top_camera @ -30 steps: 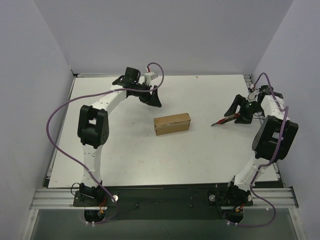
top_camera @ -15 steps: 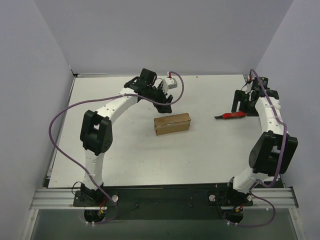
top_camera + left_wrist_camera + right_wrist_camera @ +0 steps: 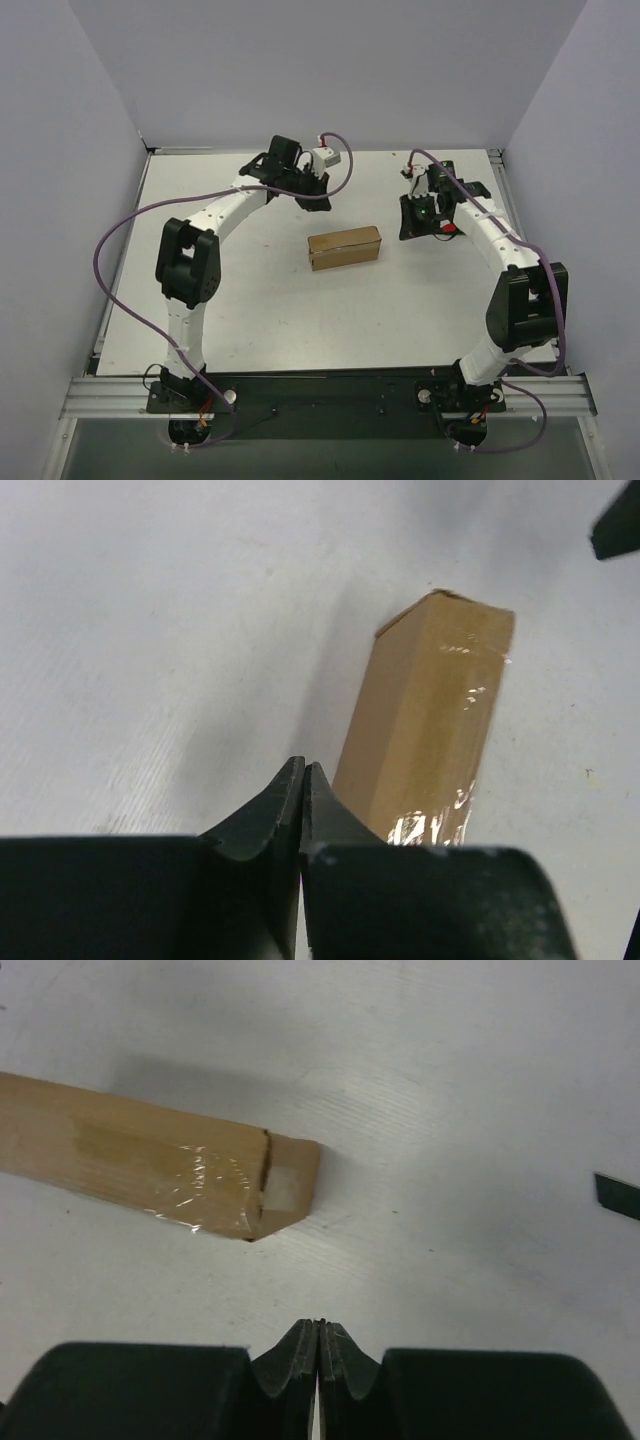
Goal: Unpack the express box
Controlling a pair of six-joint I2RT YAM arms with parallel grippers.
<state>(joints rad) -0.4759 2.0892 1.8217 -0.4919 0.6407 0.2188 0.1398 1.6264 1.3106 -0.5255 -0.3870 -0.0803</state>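
The express box [image 3: 344, 247] is a small tan carton with clear tape, lying flat and closed at the middle of the white table [image 3: 250, 310]. My left gripper [image 3: 312, 188] hovers behind its left end, shut with nothing between the fingers. In the left wrist view the express box [image 3: 435, 715] stretches away just right of the shut left gripper [image 3: 302, 767]. My right gripper [image 3: 411, 224] is off the box's right end, also shut and empty. In the right wrist view the taped end of the express box [image 3: 200, 1175] lies ahead and to the left of the shut right gripper [image 3: 320, 1323].
A red bit of the utility knife [image 3: 449, 228] shows on the table under the right arm; the rest is hidden. Grey walls enclose the table on three sides. A dark tip [image 3: 618, 1196] pokes in at the right wrist view's edge.
The right gripper left the knife on the table, swung left towards the box's right end and shut. The left gripper, open before, has shut and stays behind the box.
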